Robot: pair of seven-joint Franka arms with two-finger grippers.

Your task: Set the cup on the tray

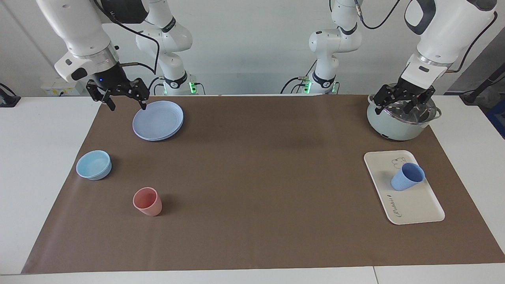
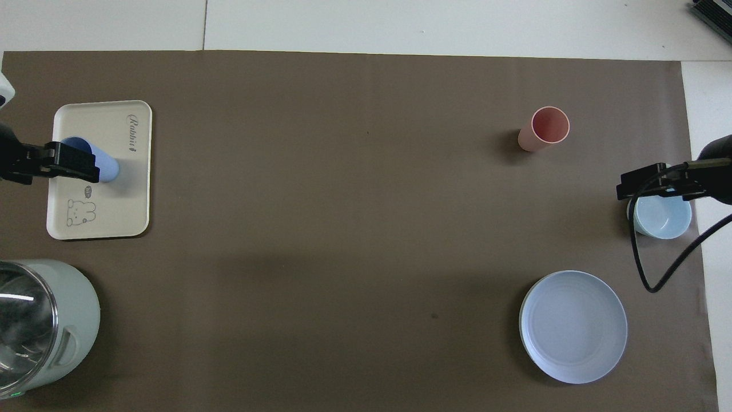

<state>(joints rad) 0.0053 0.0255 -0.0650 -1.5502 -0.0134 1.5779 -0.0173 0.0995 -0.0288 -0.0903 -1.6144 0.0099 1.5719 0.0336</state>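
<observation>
The periwinkle-blue ribbed cup (image 1: 406, 178) stands upright on the cream tray (image 1: 414, 205) at the left arm's end of the table, beside the bear drawing. My left gripper (image 1: 404, 104) is open and empty, raised in the air between the pot and the tray, clear of the cup. In the overhead view the left gripper (image 2: 80, 163) covers part of the cup (image 2: 108, 167) on the tray (image 2: 114, 206). My right gripper (image 1: 127, 103) is open and empty, raised at the right arm's end beside the plates; it also shows in the overhead view (image 2: 646, 186).
A pale green pot with a glass lid (image 1: 394, 126) stands nearer to the robots than the tray. At the right arm's end are stacked blue plates (image 1: 158, 120), a light-blue bowl (image 1: 94, 165) and a pink cup (image 1: 148, 202). A brown mat (image 1: 252, 177) covers the table.
</observation>
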